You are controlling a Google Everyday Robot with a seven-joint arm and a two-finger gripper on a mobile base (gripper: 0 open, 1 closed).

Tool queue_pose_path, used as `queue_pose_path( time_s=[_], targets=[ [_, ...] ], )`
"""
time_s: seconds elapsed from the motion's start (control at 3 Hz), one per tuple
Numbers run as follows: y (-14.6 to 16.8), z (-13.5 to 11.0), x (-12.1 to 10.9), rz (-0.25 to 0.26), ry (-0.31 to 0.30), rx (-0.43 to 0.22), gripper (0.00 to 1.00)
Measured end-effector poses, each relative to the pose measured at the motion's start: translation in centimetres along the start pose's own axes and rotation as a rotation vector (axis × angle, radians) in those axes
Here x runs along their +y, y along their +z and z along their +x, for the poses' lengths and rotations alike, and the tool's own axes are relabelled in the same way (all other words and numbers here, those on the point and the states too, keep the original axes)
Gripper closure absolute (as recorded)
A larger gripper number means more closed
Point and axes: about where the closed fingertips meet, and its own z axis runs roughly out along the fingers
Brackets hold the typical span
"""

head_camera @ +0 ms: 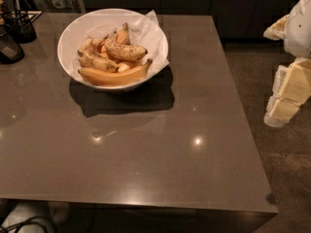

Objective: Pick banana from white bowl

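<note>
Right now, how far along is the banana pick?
Done: nothing visible yet. The banana, speckled, lies in the white bowl, behind the longer smooth banana. In hand: the gripper hangs at the right, off the table, far from the bowl. Left: reach over the bowl, grasp the banana, lift it out.

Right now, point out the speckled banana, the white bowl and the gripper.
banana (125,51), camera view, its speckled middle.
white bowl (72,32), camera view, bare left inner wall.
gripper (282,108), camera view, pale lower end, off the table's right edge.
</note>
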Motion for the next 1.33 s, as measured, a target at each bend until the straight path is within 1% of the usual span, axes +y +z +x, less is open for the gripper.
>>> queue_pose_path(
  time_s=[0.33, 0.67, 1.0, 1.33],
  targets=[
    [-0.5, -2.4, -0.4, 0.004, -0.024, 0.028, 0.0],
    [0.4, -5.6, -1.0, 0.001, -0.096, 0.074, 0.0],
    [0.3, -5.9, -1.2, 0.015, -0.1, 0.067, 0.0],
    [0.5, -7.9, -2.2, 0.04, -0.104, 0.037, 0.0]
  ],
)
